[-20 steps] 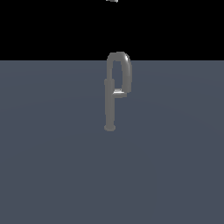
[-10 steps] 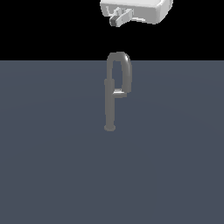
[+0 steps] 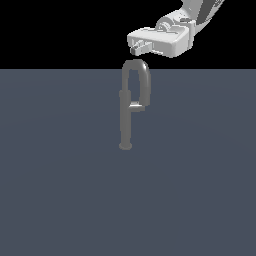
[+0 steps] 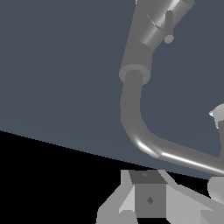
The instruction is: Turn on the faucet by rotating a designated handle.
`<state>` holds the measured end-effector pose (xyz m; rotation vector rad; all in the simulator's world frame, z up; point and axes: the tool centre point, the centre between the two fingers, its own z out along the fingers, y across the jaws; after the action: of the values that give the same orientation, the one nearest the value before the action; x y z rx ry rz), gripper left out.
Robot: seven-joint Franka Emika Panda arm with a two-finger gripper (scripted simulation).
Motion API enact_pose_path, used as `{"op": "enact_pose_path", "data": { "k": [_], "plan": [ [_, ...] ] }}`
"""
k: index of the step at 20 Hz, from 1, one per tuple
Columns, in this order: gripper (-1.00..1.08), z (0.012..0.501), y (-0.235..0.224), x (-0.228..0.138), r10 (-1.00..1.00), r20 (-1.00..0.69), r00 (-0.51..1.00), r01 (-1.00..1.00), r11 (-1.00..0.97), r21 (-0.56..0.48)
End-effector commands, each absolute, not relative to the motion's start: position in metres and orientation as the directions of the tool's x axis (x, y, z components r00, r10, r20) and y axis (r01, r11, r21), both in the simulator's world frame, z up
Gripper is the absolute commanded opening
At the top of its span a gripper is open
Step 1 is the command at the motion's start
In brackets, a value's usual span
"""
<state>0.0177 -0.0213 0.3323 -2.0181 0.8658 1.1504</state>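
The grey faucet (image 3: pixel 125 120) stands upright on the flat grey floor, with a straight post, an arched gooseneck loop and a small round foot. The handle (image 3: pixel 136 106), a short crosswise bar with a pale highlight, sits low on the loop, on the exterior view's right of the post. My gripper (image 3: pixel 137 48) hangs just above the top of the arch, apart from it, fingers together and empty. In the wrist view the faucet's post and bent tube (image 4: pixel 131 109) lie beyond my gripper (image 4: pixel 148 197). A pale stub (image 4: pixel 217 114) at that picture's edge may be the handle.
The floor (image 3: pixel 60 190) is one flat grey surface around the faucet. The white arm (image 3: pixel 200 15) comes in from the exterior view's upper right, above the faucet.
My gripper has come down into view from the top and now hangs lower, close above the gooseneck arch. The faucet and its handle have not moved.
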Motion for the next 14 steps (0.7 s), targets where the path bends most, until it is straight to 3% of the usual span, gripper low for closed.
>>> {"op": "enact_pose_path", "data": {
  "k": [1,14],
  "plan": [
    [-1.00,0.317,-0.024,0.028,-0.201,-0.919,0.339,-0.829,-0.526,-0.191],
    [-1.00,0.238,-0.033,0.062,-0.057,-0.996,0.070,-0.949,-0.310,-0.049]
  ]
}}
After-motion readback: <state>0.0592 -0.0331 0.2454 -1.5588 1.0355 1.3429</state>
